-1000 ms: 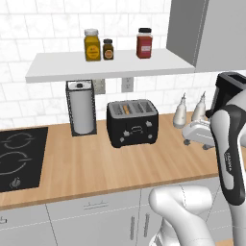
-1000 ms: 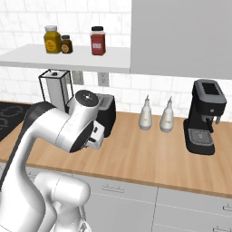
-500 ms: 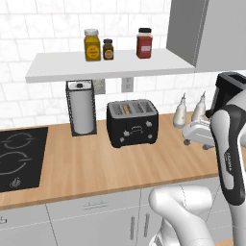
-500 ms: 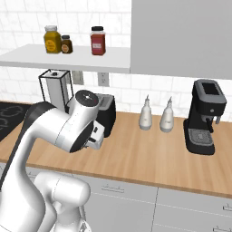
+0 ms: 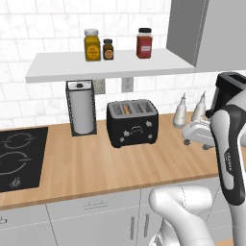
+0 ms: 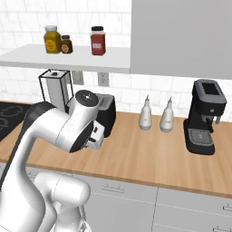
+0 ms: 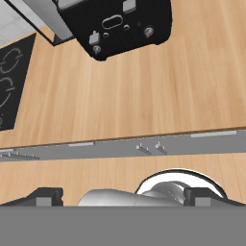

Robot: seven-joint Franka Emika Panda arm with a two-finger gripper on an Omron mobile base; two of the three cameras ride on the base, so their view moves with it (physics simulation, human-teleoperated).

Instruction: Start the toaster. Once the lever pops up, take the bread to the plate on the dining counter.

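The black toaster (image 5: 132, 123) stands at the back of the wooden counter, with the bread (image 5: 126, 109) sunk in one of its top slots. In the hand view the toaster (image 7: 120, 21) sits at the top, its front knobs facing me. My gripper (image 7: 124, 196) is open wide with nothing between its fingers. It hovers over the counter's front part, to the right of the toaster and well apart from it. The white hand (image 5: 198, 133) shows in the left base view. The plate and the dining counter are out of view.
A paper towel holder (image 5: 81, 108) stands left of the toaster, with a black cooktop (image 5: 19, 158) further left. Two pale bottles (image 6: 155, 115) and a black coffee machine (image 6: 204, 117) stand to the right. Jars sit on the shelf (image 5: 110, 62) above.
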